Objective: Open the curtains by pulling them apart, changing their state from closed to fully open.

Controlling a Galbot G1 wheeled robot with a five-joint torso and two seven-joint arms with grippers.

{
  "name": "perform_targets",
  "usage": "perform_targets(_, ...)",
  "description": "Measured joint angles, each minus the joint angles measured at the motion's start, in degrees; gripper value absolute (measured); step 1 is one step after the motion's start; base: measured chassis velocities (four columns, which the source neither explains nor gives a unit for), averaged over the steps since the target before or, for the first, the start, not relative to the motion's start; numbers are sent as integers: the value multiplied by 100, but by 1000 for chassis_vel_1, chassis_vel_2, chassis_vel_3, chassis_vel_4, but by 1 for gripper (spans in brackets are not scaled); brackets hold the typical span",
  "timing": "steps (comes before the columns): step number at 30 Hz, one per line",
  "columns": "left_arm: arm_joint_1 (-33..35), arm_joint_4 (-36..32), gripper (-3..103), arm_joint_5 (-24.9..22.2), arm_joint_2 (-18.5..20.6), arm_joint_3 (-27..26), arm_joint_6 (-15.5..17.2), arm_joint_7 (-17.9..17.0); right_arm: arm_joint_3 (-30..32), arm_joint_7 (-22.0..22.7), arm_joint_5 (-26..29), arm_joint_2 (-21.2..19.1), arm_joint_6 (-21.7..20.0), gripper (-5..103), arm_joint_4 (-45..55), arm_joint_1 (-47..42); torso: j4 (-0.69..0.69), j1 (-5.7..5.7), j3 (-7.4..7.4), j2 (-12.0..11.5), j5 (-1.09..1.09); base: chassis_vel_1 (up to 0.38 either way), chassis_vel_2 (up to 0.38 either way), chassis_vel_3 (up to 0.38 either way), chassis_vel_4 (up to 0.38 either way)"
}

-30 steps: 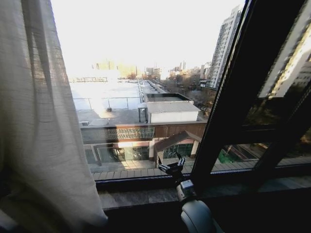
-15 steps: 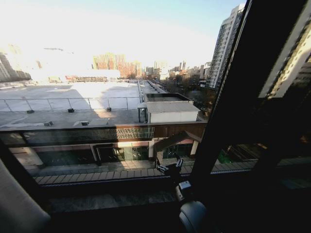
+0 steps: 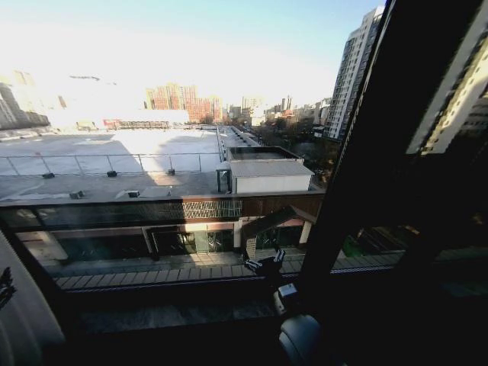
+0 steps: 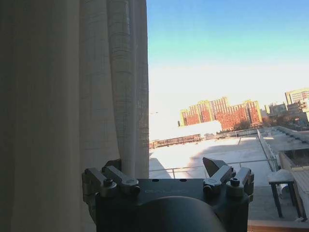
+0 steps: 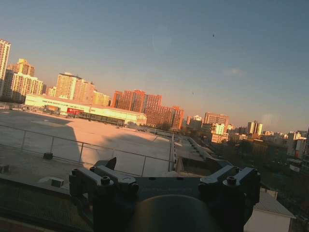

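Sheer curtain (image 4: 72, 96) gathered at the far left of the window, glass bare across the middle.

In the head view only a pale fold of it shows at the lower left corner, by the left gripper (image 3: 6, 288). In the left wrist view that gripper's 2 fingers (image 4: 118, 176) stand spread, one at the curtain's hanging edge, nothing pinched; faint lettering on its body is unreadable. The right gripper (image 3: 265, 263) hangs before the window sill (image 3: 175, 314), fingers apart and empty.
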Motion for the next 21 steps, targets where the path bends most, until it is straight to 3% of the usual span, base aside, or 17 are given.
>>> perform_targets(1,0,0,87,0,0,0,0,0,0,0,0,0,0,100,0,0,0,0,0,0,0,0,0,0,0)
perform_targets(2,11,-74,96,-27,-14,99,37,58,18,0,0,4,11,100,-12,-10,0,0,0,0,-1,0,0,0,0)
perform_targets(5,-107,-125,100,-45,32,265,184,63,58,0,1,11,62,100,-40,-40,0,0,0,0,-1,0,0,0,0)
perform_targets(9,-260,-81,100,-49,160,317,287,-103,81,0,1,10,86,100,-58,-57,-1,0,0,0,-1,0,0,0,0)
perform_targets(12,-461,85,100,-64,393,364,449,-465,104,1,3,0,95,100,-70,-52,-1,0,0,0,-1,0,0,0,0)
perform_targets(19,-513,292,102,-202,585,394,496,-472,100,2,6,-14,96,100,-82,-31,0,0,0,0,-2,0,0,0,0)
perform_targets(21,-513,390,97,-291,647,345,501,-328,97,3,7,-18,96,100,-84,-31,-1,0,0,0,-2,0,0,0,0)
